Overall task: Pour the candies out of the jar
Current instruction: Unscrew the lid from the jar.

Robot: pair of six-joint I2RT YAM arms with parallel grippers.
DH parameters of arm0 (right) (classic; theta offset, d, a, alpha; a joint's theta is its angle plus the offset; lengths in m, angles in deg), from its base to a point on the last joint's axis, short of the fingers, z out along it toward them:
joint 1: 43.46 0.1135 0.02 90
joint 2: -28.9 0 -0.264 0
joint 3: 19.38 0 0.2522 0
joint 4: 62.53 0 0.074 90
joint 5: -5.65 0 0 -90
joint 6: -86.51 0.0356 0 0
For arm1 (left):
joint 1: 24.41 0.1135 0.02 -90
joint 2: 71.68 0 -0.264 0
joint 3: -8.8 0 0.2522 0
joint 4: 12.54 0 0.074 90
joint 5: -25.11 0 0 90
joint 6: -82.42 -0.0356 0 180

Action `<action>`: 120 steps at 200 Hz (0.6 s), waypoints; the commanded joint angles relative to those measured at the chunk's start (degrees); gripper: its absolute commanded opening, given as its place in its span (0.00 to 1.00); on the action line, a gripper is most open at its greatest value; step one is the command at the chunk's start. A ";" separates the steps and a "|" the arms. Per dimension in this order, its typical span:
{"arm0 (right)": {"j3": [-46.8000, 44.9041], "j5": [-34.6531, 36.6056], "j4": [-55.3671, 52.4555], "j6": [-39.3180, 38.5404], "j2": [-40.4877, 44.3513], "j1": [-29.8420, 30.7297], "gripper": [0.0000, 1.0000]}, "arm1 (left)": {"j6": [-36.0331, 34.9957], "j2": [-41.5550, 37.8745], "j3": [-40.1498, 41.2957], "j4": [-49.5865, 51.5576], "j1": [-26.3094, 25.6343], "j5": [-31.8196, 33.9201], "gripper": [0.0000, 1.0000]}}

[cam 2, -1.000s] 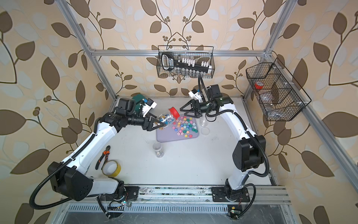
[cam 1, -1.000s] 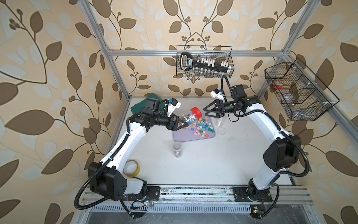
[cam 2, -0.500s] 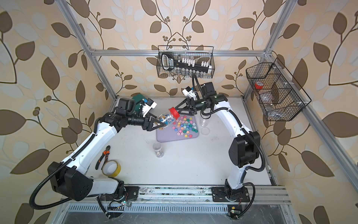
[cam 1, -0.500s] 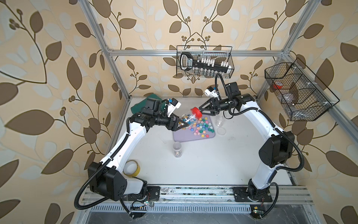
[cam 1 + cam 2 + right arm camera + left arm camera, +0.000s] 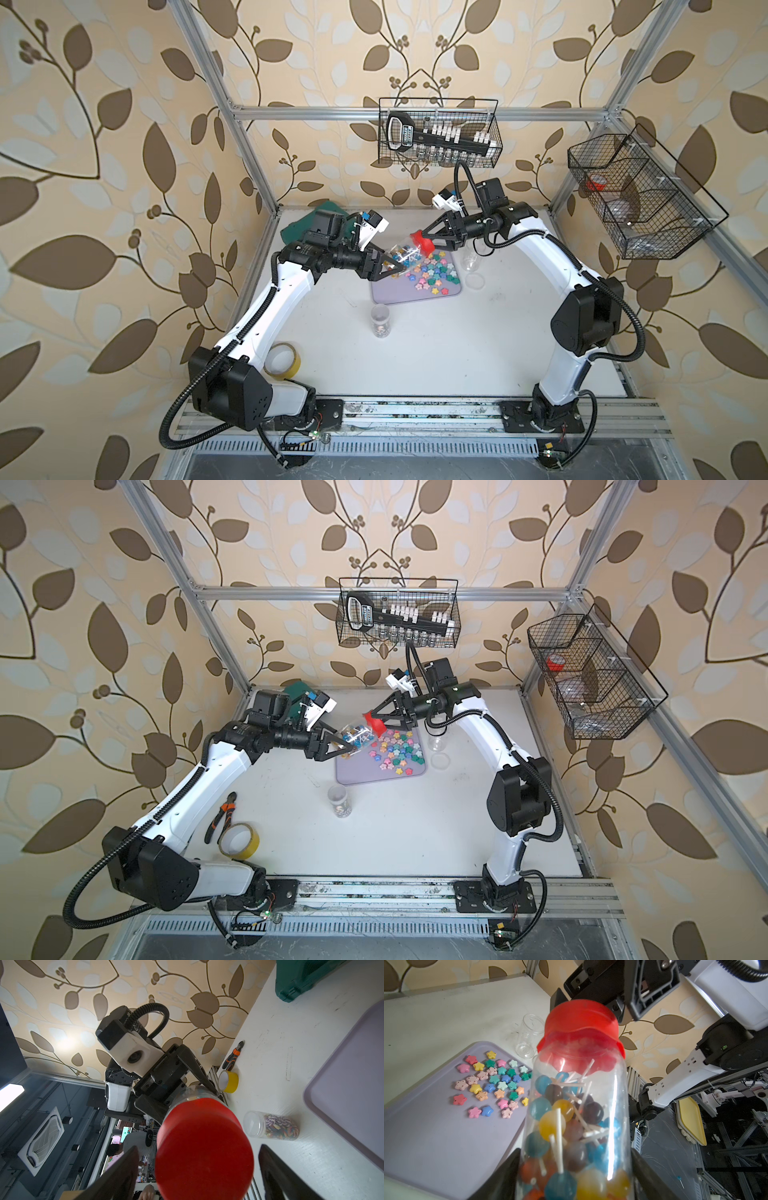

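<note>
Change since a second ago lies with the right arm: its right gripper [image 5: 426,240] was drawn back near the empty jar [image 5: 472,261] and has now reached across to the red lid [image 5: 421,240] of the held jar [image 5: 404,254]. In the right wrist view its fingers [image 5: 122,1172] stand wide open on either side of the lid [image 5: 204,1147], with a gap on each side, so they are not yet gripping it.

The left gripper [image 5: 394,266] has not shifted. It stays clamped on the jar's clear body, tilted with the lid end raised toward the right arm, above the tray [image 5: 399,293] corner nearest the left arm. The tray lies toward the far edge of the bench [image 5: 457,353].

The candies [image 5: 550,1126], ball lollipops on white sticks, are all inside the jar, and the lid is on. Star-shaped sweets [image 5: 432,274] lie spread over the tray as before. A second jar [image 5: 380,322] of swirl lollipops stands upright nearer the front edge, unchanged.
</note>
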State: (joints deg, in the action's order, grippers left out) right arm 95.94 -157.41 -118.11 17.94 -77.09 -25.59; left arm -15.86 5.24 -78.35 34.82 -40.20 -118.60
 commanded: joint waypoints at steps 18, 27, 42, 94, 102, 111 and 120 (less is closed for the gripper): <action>-0.88 -0.29 -0.10 -0.84 -1.01 0.30 0.82 | 0.46 -2.41 -0.61 -4.04 -0.29 -3.77 0.61; -0.80 -0.32 -0.10 -0.86 -0.90 0.31 0.80 | 0.62 -2.32 -0.56 -4.14 -0.29 -3.71 0.61; -0.88 -0.31 -0.10 -1.08 -0.71 0.24 0.74 | 0.67 -2.31 -0.62 -4.23 -0.29 -3.68 0.61; -2.11 -1.54 0.07 -2.96 0.56 0.54 0.53 | 2.74 -1.59 0.17 -6.80 -0.29 -4.31 0.61; -2.27 -1.49 0.15 -3.56 1.00 0.50 0.51 | 3.64 -1.33 0.38 -7.84 -0.29 -5.06 0.61; -2.57 -1.24 0.37 -4.30 1.44 0.56 0.49 | 4.69 -0.76 0.59 -9.09 -0.29 -5.87 0.61; -3.06 -1.06 0.55 -4.82 1.91 0.58 0.47 | 5.69 -0.28 0.56 -10.03 -0.29 -6.74 0.61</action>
State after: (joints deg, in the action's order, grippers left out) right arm 94.65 -157.87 -118.00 17.09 -77.12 -25.53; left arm -13.76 5.29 -77.50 32.96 -40.20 -119.13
